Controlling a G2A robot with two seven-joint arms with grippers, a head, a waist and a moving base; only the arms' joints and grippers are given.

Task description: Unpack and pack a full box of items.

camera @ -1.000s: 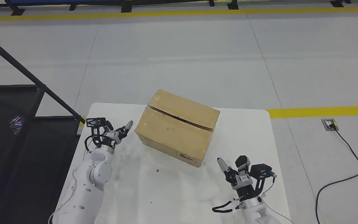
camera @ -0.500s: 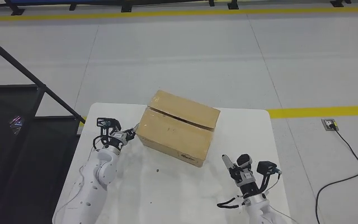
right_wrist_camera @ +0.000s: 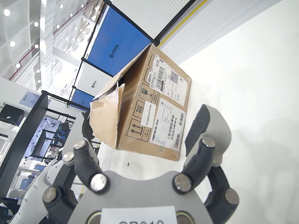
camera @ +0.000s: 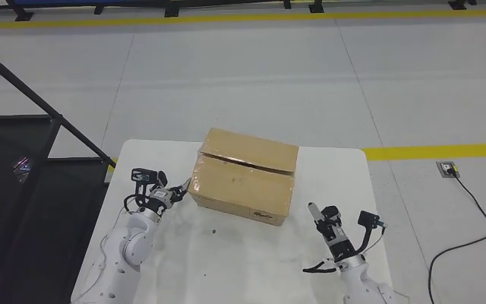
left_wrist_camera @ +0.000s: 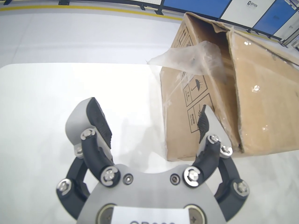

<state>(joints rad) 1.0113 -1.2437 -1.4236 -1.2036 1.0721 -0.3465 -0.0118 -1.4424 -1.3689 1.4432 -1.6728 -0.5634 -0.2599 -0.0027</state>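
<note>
Your left gripper (left_wrist_camera: 149, 108) is wide open and empty, 1 finger just beside the box (camera: 243, 182) end, where loose tape (left_wrist_camera: 186, 59) sticks out. Your right gripper (right_wrist_camera: 142, 117) is open and empty, well apart from the labelled end. The box sits mid-way across the table (camera: 228, 258), top flaps slightly ajar.

Quick count: one box (camera: 243, 181), one table (camera: 228, 262), two grippers, the left gripper (left_wrist_camera: 149, 104) and the right gripper (right_wrist_camera: 143, 115). Three white labels (right_wrist_camera: 169, 82) on the box, one loose tape flap (left_wrist_camera: 186, 59), one dark speck (right_wrist_camera: 128, 163).
</note>
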